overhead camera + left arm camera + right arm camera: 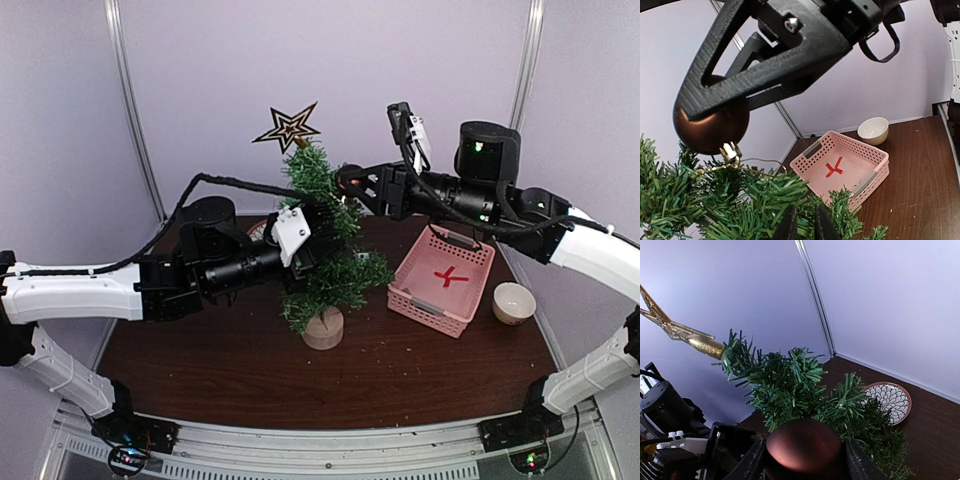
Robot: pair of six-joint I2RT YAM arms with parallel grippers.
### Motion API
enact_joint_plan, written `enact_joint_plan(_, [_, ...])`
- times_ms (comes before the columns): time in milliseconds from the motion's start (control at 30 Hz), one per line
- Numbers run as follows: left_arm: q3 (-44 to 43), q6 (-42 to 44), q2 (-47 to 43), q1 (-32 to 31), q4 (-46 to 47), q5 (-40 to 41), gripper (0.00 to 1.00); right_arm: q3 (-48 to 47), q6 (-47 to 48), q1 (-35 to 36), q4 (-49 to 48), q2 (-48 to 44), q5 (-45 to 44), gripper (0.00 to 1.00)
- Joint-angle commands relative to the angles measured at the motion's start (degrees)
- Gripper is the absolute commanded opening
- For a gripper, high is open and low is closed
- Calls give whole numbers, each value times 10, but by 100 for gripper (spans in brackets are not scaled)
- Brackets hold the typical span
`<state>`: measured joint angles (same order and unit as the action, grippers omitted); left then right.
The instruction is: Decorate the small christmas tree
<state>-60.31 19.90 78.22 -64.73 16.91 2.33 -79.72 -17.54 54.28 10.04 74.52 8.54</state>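
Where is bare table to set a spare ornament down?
Free: the front strip of the table, between the small christmas tree and the near edge, running right before the pink basket and bowl. Crowded: around the tree, where left gripper and right gripper meet, and behind it, by the patterned plate.

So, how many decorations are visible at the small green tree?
2: a gold star on the treetop; a glossy brown ball held by the right gripper at the upper branches. More may hide among needles.
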Motion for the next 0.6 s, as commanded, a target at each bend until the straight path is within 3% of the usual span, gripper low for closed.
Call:
enact_joint_plan(0, [5,-1,-13,-4,29,-1,14,-16,6,4,-40,4,-8,33])
enact_joint_plan(567, [6,1,-16,-4,28,3,13,-4,69,3,-73,17,-33,33])
